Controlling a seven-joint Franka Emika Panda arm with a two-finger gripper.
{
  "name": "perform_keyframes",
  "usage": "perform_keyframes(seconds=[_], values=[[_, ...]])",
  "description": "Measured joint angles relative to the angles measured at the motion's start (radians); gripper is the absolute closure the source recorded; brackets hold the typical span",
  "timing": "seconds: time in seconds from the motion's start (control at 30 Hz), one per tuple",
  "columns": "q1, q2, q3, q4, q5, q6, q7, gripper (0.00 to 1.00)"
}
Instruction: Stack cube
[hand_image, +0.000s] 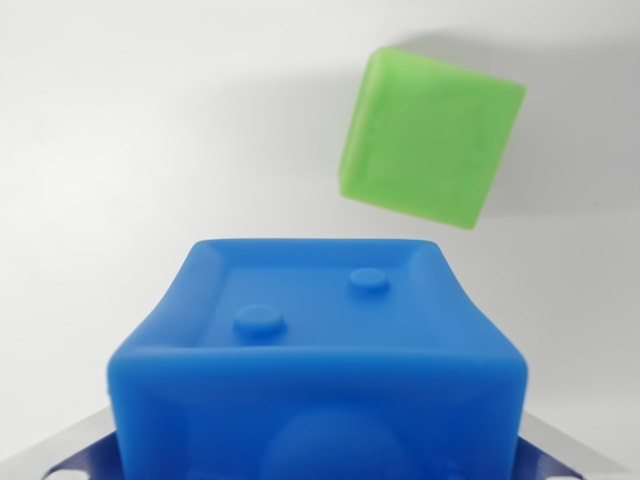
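Blue cube (318, 350) close, seemingly in gripper; green cube (430, 138) beyond.

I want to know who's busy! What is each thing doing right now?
blue cube: close up at the bottom of the wrist view, raised-dot face showing, seemingly held in the hand.
green cube: lying alone on the white table, turned at an angle, nothing on top.
hand: only bits show at the bottom corners; its grip cannot be made out.
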Motion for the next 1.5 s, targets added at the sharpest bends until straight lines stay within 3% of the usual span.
perform_keyframes(seconds=[1.33, 1.5], values=[[-0.029, 0.06, -0.029, 0.242, 0.015, -0.184, 0.171, 1.0], [-0.03, 0.077, -0.029, 0.242, 0.018, -0.171, 0.173, 1.0]])
